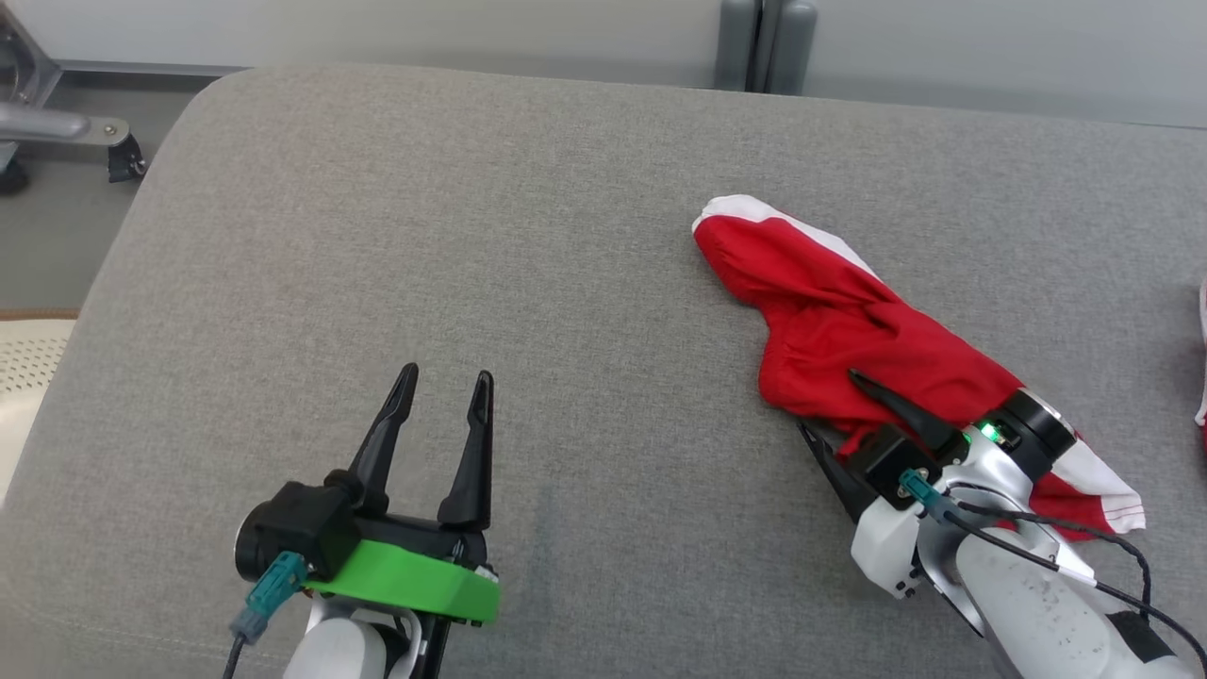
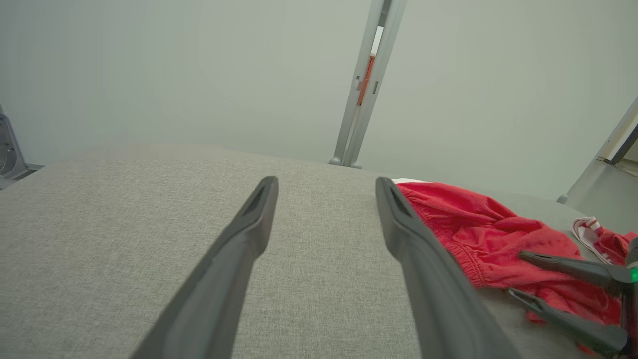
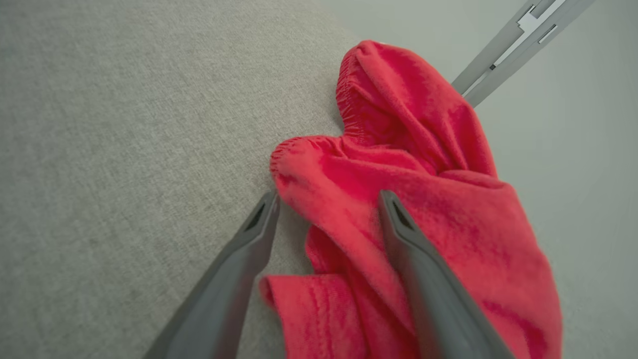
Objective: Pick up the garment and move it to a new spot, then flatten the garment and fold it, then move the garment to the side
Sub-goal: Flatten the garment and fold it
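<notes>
Red fabric with white panels, the garment (image 1: pixel 830 321) lies crumpled in a long diagonal heap on the right half of the grey cushioned surface (image 1: pixel 471 236). It rests directly on the upholstery, not in any bin or basket.

The right gripper (image 1: pixel 828 400) is at the garment's near-left edge, released and spread wide. 1 finger lies over the red cloth and the other sits low against the surface just beside the hem, so a fold of fabric stands between the 2 fingers. This placement suits a pinch of the gathered edge; judged from it, the pickup step is in preparation and nothing is grasped yet.

The left gripper (image 1: pixel 445 373) is near-left, well apart from the garment, also released and empty, over bare upholstery.

A second red-and-white piece (image 1: pixel 1204 358) shows at the right edge.
</notes>
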